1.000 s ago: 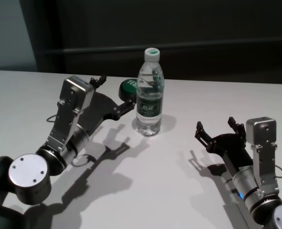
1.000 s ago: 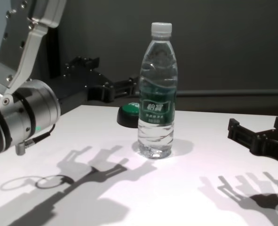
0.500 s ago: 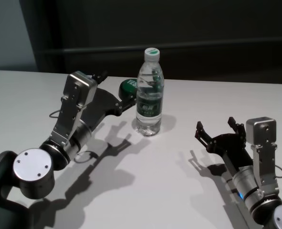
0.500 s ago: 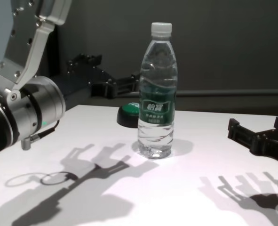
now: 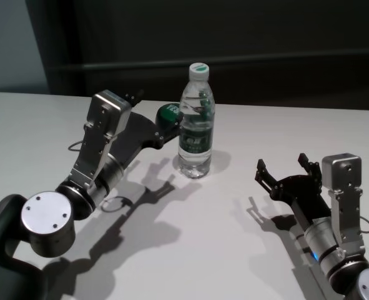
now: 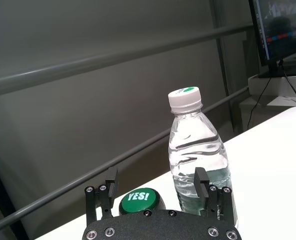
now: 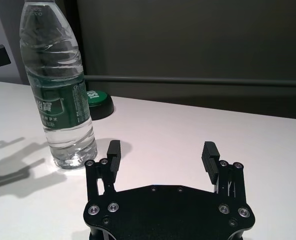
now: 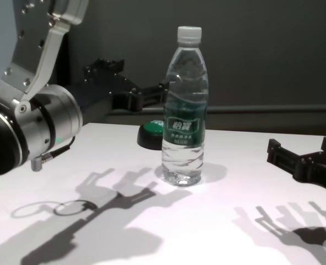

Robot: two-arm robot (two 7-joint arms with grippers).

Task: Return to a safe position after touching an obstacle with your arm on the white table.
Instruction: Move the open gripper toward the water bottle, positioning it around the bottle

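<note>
The obstacle, a clear water bottle with a white cap and a dark green label, stands upright on the white table near its far edge. My left gripper hovers open just left of the bottle, above table height. In the left wrist view one fingertip overlaps the bottle; I cannot tell whether they touch. My right gripper rests open and low at the right, well apart from the bottle.
A low black button with a green top sits on the table just behind and left of the bottle, past my left gripper. A dark wall with a rail runs behind the table's far edge. Bare tabletop lies in front.
My left arm has lifted and swung its gripper higher and a little closer to the bottle. The bottle still stands in the same place. The right arm has not moved.
</note>
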